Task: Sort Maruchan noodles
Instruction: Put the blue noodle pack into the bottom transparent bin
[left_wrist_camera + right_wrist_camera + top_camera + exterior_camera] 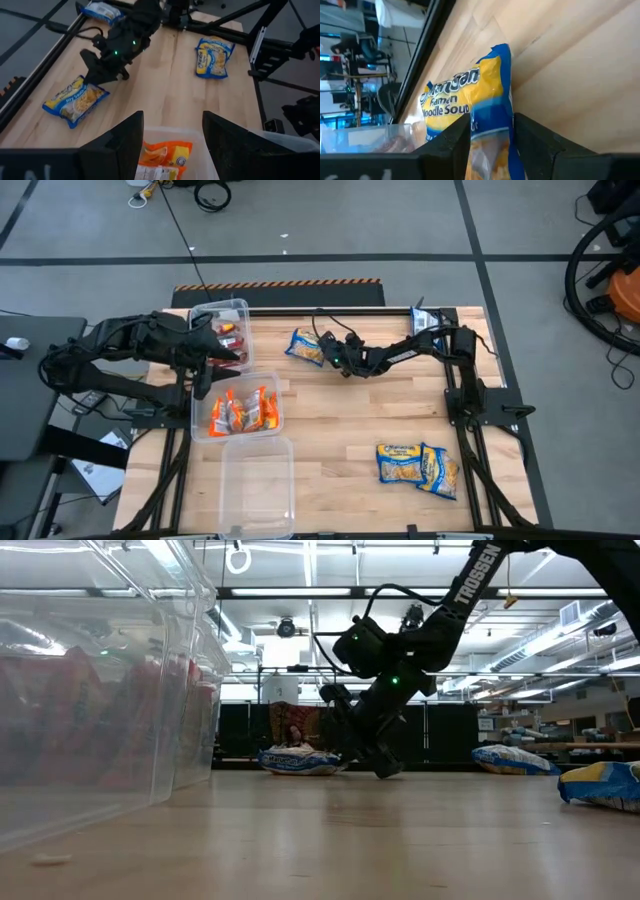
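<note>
Closing on a blue-and-yellow packet [485, 115], right gripper [491, 131].
Its jaws straddle the packet's edge; left gripper [172, 137] hangs open over orange packets [162, 155].

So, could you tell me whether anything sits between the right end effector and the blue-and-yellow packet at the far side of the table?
Nothing visible does. The right end effector is already down at the blue-and-yellow packet, and in the right wrist view the packet's edge lies between its two fingers, with only bare table around it.
</note>
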Motion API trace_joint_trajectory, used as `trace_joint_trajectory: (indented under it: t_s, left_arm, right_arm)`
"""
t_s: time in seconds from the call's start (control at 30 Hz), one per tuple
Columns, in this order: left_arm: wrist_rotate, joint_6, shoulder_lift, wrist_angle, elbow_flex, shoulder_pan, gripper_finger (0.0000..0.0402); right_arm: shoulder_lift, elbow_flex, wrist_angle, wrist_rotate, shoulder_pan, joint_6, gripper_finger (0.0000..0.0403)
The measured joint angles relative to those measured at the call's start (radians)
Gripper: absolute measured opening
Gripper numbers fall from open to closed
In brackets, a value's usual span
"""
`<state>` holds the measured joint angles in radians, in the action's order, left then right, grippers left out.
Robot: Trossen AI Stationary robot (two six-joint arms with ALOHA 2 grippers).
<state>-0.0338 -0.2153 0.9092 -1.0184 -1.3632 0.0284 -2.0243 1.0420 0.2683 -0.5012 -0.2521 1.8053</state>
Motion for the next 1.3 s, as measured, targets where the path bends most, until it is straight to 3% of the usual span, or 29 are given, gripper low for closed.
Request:
trace_joint_trajectory:
  t_s: [0.13,0.33,0.53,0.67,1.0,1.1,1.3]
  left_arm:
    - [0.0,0.007,0.0,0.036,0.0,0.0,0.0208]
    - [0.0,0.068,0.0,0.093,0.0,0.0,0.0208]
    - [0.001,0.118,0.0,0.159,0.0,0.0,0.0208]
    - [0.002,0.13,-0.001,0.18,0.0,0.0,0.0208]
    - [0.031,0.134,0.003,0.154,0.0,0.0,0.0208]
    - [0.031,0.154,0.031,0.176,0.015,0.003,0.0208]
    - [0.031,0.149,0.106,0.305,0.083,0.003,0.0209]
  right_arm:
    - [0.0,0.0,-0.012,-0.043,0.019,0.003,0.0138]
    - [-0.013,0.002,-0.038,0.028,0.006,-0.023,0.0098]
    - [-0.015,0.004,-0.051,0.016,-0.001,-0.217,0.0019]
    - [0.02,-0.005,-0.082,0.007,-0.003,-0.393,0.0009]
    - [0.351,-0.003,-0.22,0.032,0.055,-0.884,0.0004]
    - [0.445,0.0,-0.317,0.065,0.072,-0.948,0.0003]
    - [0.561,0.0,-0.404,0.26,0.133,-1.15,0.0003]
